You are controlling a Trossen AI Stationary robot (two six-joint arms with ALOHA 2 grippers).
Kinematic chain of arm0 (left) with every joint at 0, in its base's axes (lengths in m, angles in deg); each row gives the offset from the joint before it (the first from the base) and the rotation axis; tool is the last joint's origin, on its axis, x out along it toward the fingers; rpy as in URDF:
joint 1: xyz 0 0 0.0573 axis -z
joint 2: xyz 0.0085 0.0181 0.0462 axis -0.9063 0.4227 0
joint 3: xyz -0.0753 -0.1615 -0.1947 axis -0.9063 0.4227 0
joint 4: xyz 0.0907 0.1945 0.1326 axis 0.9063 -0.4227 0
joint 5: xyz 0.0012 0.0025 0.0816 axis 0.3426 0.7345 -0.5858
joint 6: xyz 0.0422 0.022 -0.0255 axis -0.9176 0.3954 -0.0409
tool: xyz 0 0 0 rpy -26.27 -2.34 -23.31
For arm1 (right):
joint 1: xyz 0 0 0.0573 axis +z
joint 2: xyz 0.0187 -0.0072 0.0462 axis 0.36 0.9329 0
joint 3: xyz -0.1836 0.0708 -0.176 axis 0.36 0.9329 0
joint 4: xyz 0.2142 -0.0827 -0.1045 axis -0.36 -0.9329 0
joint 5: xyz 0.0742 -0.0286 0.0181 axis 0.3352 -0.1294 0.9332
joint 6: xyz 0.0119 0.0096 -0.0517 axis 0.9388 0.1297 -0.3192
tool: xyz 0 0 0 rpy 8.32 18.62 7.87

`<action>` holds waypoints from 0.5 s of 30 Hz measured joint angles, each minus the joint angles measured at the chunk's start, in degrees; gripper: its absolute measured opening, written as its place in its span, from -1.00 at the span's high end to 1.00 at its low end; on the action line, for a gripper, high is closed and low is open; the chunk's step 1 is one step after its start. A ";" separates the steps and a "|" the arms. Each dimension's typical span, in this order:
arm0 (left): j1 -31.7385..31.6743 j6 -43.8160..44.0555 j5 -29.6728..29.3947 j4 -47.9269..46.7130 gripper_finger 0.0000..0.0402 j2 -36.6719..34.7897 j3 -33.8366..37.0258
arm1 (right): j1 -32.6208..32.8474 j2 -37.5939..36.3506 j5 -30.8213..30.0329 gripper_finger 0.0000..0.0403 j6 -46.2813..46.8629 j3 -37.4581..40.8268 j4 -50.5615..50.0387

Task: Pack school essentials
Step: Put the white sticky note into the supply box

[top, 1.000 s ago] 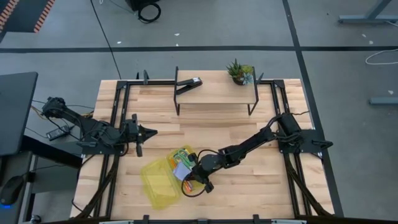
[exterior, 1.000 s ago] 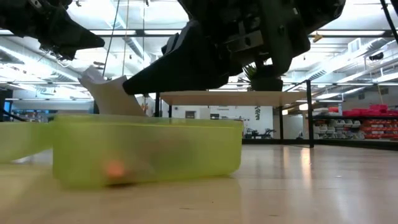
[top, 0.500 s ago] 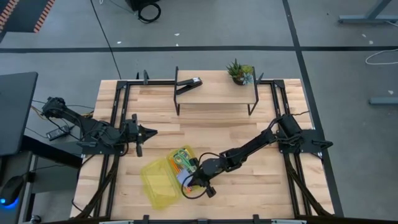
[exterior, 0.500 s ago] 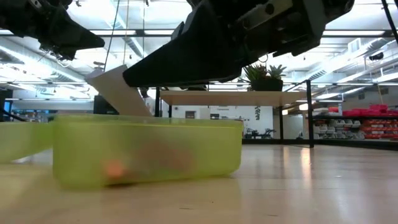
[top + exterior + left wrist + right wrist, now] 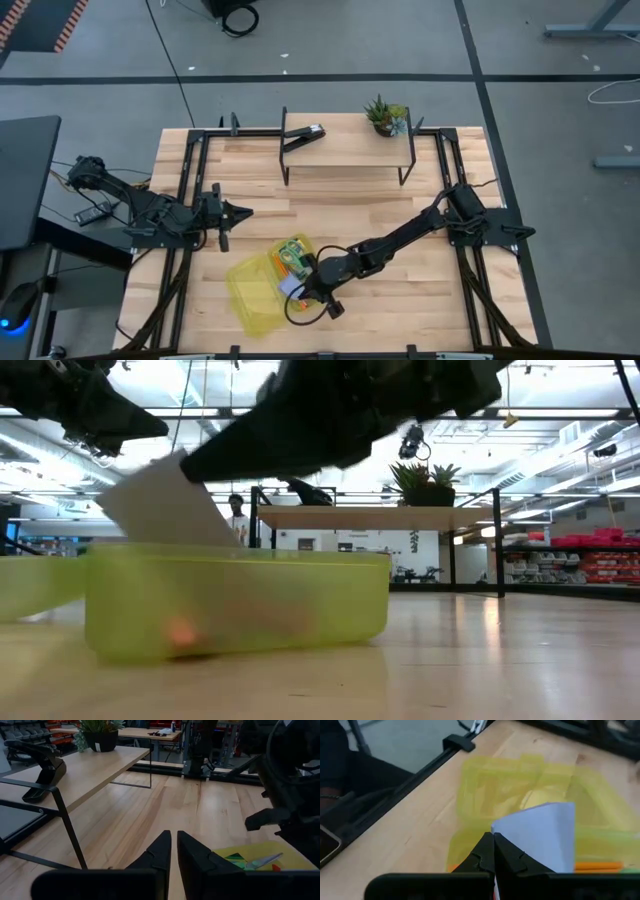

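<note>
A yellow-green box (image 5: 285,262) stands open near the table's near edge, its lid (image 5: 255,300) flat beside it. Scissors (image 5: 260,861) and an orange pencil (image 5: 597,866) lie in the box. My right gripper (image 5: 493,845) hovers over the box, shut on a pale blue notepad (image 5: 545,832), which the low view shows tilted (image 5: 165,500) partly above the box's rim (image 5: 235,555). My left gripper (image 5: 174,845) waits shut and bare at the table's left (image 5: 240,211). My right gripper pinches the notepad between its two fingers at a corner (image 5: 504,836). The fingers come slanting down from the table's right. The notepad is tilted, with its lower part still down behind the open box's rim.
A wooden riser (image 5: 350,150) stands at the far side with a black stapler (image 5: 305,135) and a potted plant (image 5: 385,115) on it. Black rails (image 5: 190,180) run along the table's left and right. A person (image 5: 237,515) stands far behind the table.
My right gripper has carried the notepad a little toward the table's near edge over the box and risen slightly. The notepad stays pinched and has tipped further.
</note>
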 joint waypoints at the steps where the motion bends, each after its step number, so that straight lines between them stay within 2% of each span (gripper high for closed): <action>1: -0.01 0.01 0.01 0.00 0.80 0.00 0.00 | 0.14 0.00 -0.68 0.97 -0.16 -0.44 -0.50; 5: -0.01 0.02 0.00 0.02 0.81 0.00 0.00 | 0.40 0.00 -1.48 0.97 -1.90 -3.09 -5.05; 11: -0.01 -0.01 0.01 0.02 0.85 0.00 0.00 | 0.31 0.00 0.10 0.97 -4.18 -8.25 -17.64; 15: -0.01 0.02 0.00 0.02 0.83 0.00 0.00 | 0.31 0.00 2.23 0.97 -5.25 -7.45 -17.09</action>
